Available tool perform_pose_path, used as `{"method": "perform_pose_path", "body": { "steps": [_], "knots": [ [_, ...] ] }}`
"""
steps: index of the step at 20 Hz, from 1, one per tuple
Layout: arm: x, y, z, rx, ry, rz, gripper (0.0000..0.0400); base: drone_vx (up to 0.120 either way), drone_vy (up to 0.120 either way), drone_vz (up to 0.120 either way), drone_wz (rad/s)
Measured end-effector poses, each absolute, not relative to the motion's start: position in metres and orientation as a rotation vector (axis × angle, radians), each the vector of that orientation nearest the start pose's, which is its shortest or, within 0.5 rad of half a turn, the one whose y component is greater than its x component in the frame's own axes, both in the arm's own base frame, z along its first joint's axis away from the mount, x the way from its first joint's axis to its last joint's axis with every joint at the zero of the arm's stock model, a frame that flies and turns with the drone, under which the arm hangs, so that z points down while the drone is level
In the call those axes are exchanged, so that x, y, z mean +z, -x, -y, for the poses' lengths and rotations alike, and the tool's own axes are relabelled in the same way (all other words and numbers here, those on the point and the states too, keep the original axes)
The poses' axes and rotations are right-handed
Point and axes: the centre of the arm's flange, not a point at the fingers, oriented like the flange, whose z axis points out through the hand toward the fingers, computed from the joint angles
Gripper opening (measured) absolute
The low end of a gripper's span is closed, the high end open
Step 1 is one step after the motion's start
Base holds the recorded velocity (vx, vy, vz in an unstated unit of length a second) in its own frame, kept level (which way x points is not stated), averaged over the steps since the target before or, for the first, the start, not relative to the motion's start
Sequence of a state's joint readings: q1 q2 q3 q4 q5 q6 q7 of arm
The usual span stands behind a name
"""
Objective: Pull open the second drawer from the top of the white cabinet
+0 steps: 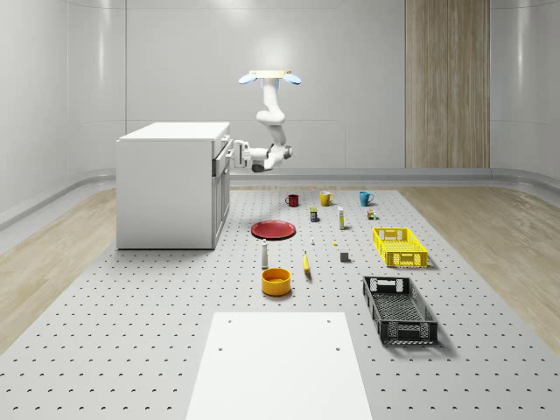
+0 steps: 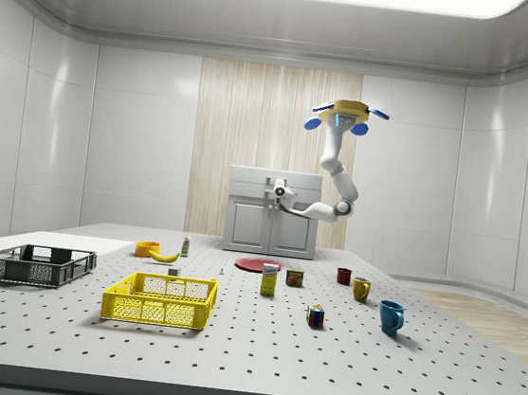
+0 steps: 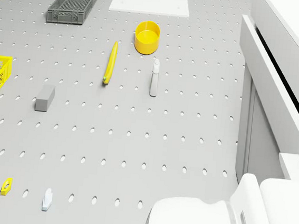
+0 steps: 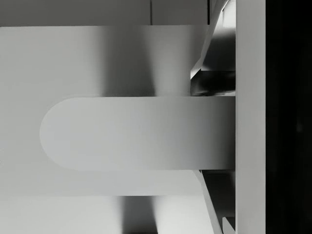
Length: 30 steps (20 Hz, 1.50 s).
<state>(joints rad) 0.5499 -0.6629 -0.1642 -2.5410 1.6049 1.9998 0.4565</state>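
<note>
The white cabinet [image 1: 171,188] stands on the pegboard floor at the whole-scene view's left, its front facing right. The drone [image 1: 271,78] hovers in front of it, higher than its top. My arm [image 1: 273,131] hangs down and bends toward the front. The gripper [image 1: 234,155] is at an upper drawer [image 3: 273,84], which stands slightly out with a dark gap behind its front. In the wrist view the rounded grey handle [image 4: 131,134] lies between both fingers [image 4: 212,82], and the gripper [image 4: 213,136] is shut on it. The side view shows the gripper [image 2: 281,192] at the cabinet [image 2: 270,227].
On the floor before the cabinet lie a red plate [image 1: 273,229], a spray bottle [image 1: 264,254], a banana [image 1: 306,262] and an orange bowl [image 1: 276,281]. Mugs [image 1: 325,198] stand farther back. A yellow crate [image 1: 399,247] and a black crate [image 1: 399,308] lie at the right.
</note>
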Motion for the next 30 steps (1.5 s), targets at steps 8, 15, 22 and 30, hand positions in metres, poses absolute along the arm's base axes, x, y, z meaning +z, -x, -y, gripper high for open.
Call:
{"method": "perform_pose_path", "body": {
  "steps": [8,15,22,30],
  "knots": [
    [0.565,-0.333,-0.178,0.626,1.496,-0.631,0.0150,0.000,0.000,0.000,0.000],
    [0.562,-0.334,-0.163,0.620,1.489,-0.621,0.0125,0.000,0.000,0.000,0.000],
    [0.561,-0.334,-0.137,0.617,1.488,-0.617,0.0121,0.000,0.000,0.000,0.000],
    [0.561,-0.334,-0.104,0.615,1.487,-0.615,0.0120,0.000,0.000,0.000,0.000]
  ]
}}
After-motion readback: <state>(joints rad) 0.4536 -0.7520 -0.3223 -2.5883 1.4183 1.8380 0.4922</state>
